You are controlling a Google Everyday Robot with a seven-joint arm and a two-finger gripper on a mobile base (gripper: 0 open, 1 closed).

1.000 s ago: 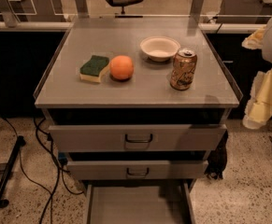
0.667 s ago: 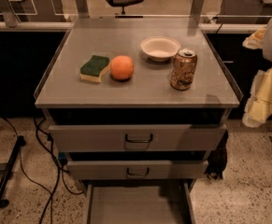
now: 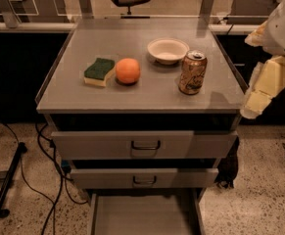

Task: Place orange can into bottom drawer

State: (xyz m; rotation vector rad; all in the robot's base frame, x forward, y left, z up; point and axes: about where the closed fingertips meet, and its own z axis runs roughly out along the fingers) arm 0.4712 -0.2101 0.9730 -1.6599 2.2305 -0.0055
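The orange can (image 3: 192,72) stands upright on the right side of the grey cabinet top (image 3: 132,94), its silver top and pull tab up. The bottom drawer (image 3: 142,214) is pulled out at the bottom of the view, and its flat grey floor shows nothing on it. My gripper (image 3: 259,94) hangs off the cabinet's right edge, to the right of the can and slightly lower, apart from it. It holds nothing that I can see.
On the cabinet top are a green and yellow sponge (image 3: 99,71), a round orange fruit (image 3: 128,71) and a white bowl (image 3: 167,50) behind the can. Two handled drawers (image 3: 145,145) are above the bottom one. Cables (image 3: 49,180) lie on the floor at left.
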